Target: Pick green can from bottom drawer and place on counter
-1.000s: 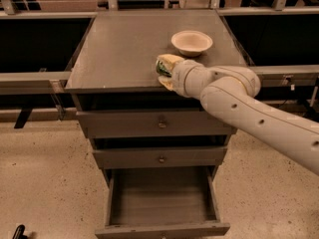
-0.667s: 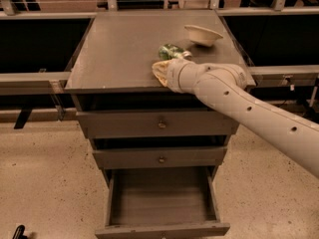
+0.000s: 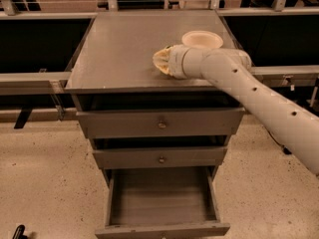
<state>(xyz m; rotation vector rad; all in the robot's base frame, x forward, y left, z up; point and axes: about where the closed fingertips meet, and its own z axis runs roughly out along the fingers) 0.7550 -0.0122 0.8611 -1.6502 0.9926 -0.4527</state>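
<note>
The end effector hovers low over the front right part of the bench, at the tip of the white arm that reaches in from the right. A second ago a patch of shiny green showed at its tip, where the green can lay. Now only a cream-yellow shape shows there and the can itself cannot be seen. It is probably hidden behind the wrist, either in the grasp or just set down beneath it. I cannot tell whether the end effector is closed on the can or has let go. Its position over the bench has hardly shifted, though the wrist seems to have turned. The cream bowl, which looked tipped a moment ago, sits flat again just behind the wrist, close enough that another brush against it is a risk. The bottom drawer stands pulled out with its floor bare, while the top drawer and the middle drawer are pushed in. By my reading the pick is not done yet. What remains is a grasp of the can, unless it is already held, a release with the can upright, then a retreat that clears the bowl.
</note>
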